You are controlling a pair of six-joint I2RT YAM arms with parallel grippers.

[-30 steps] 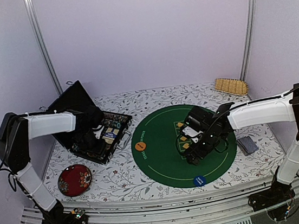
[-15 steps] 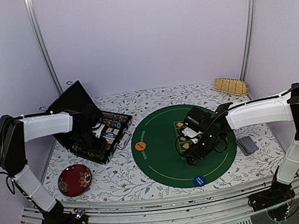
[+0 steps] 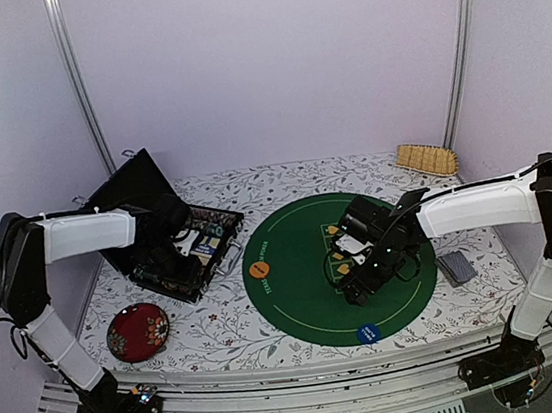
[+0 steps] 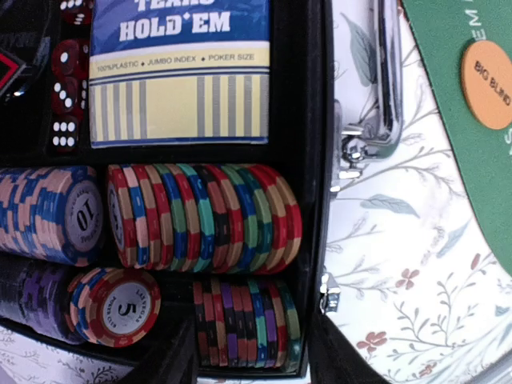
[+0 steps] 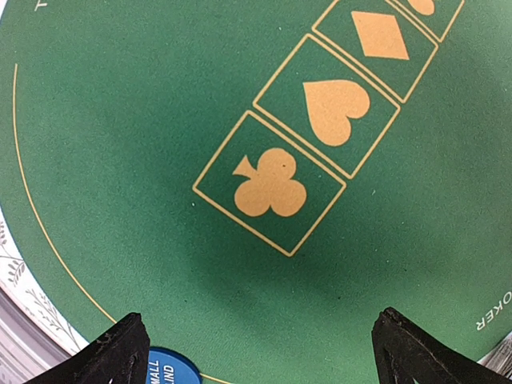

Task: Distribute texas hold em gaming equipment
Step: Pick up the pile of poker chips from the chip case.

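Left gripper [image 4: 250, 364] narrowed, straddling chip row [image 4: 244, 330] in case [image 4: 322, 120], grip unclear; right gripper [image 5: 264, 346] wide, empty.

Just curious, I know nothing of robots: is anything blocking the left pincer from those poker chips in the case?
Nothing visible does. The case lid stands open, and the left pincer hangs right above the bare chip rows.
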